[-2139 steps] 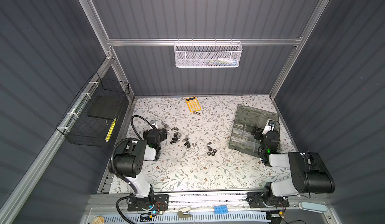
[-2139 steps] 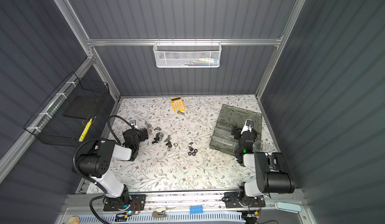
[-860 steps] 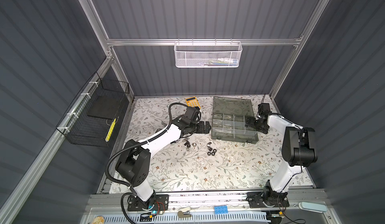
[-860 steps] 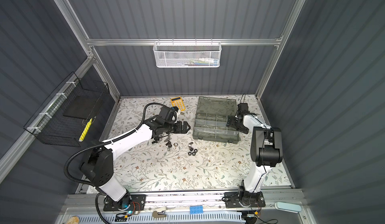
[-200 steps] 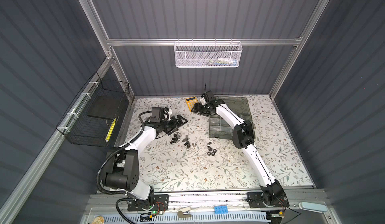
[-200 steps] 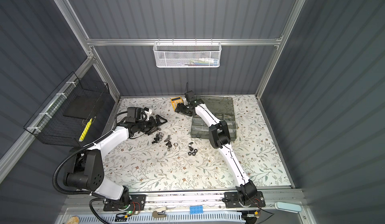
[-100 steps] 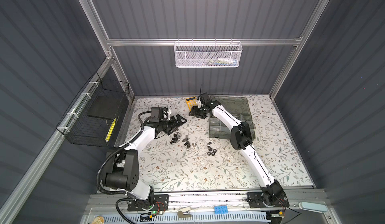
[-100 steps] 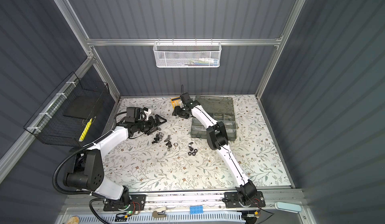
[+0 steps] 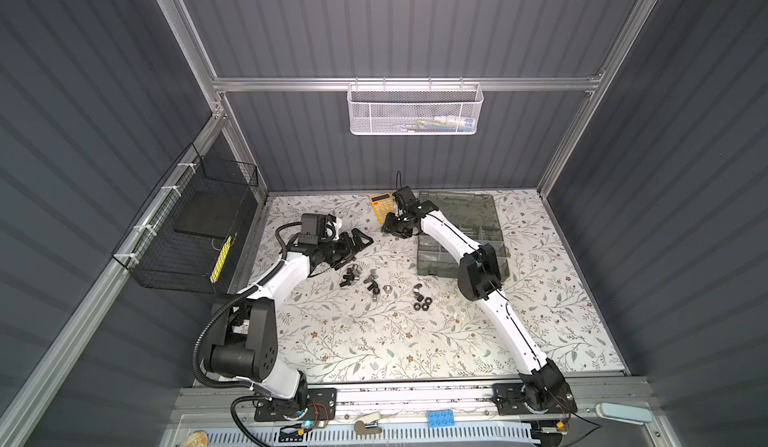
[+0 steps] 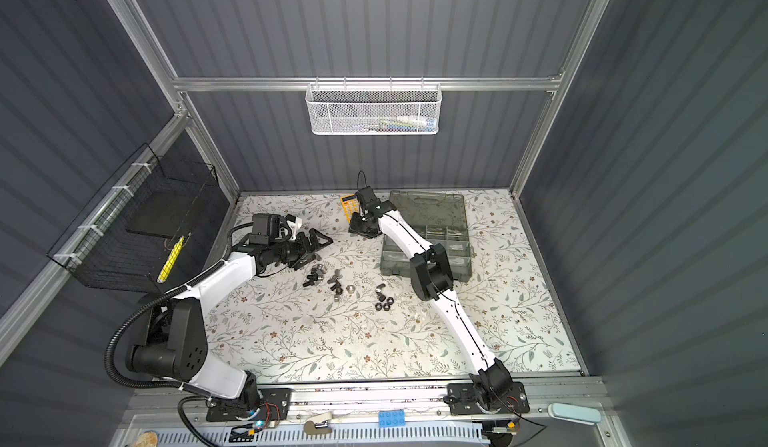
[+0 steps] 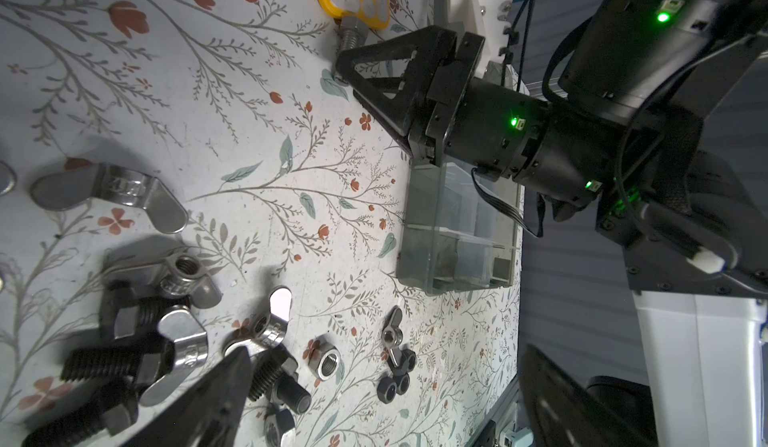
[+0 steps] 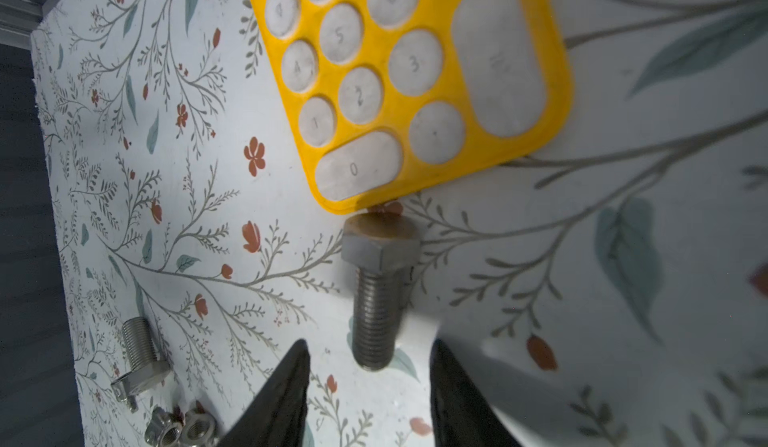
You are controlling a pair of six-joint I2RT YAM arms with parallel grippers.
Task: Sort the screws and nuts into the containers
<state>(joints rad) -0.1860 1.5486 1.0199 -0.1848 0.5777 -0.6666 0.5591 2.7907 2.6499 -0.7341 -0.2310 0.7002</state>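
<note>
**Right pincer straddles a silver screw beside the calculator**

The right gripper reaches across to the far middle of the floral table, tips pointed down next to the yellow calculator. Its two black fingers stand partly apart, and the threaded end of a silver screw lies in the gap between their tips. A strip of table shows on either side of the thread, so the jaws have no hold on it. The screw lies flat, its hex head right up against the calculator's edge.

The left gripper hangs spread to its full width over the table and holds nothing. It is just beyond the loose screws and nuts scattered at mid-table. A small cluster of black nuts lies apart from these, nearer the organizer box. The box stands open on the right with its lid folded back. What lies in its containers cannot be made out.
</note>
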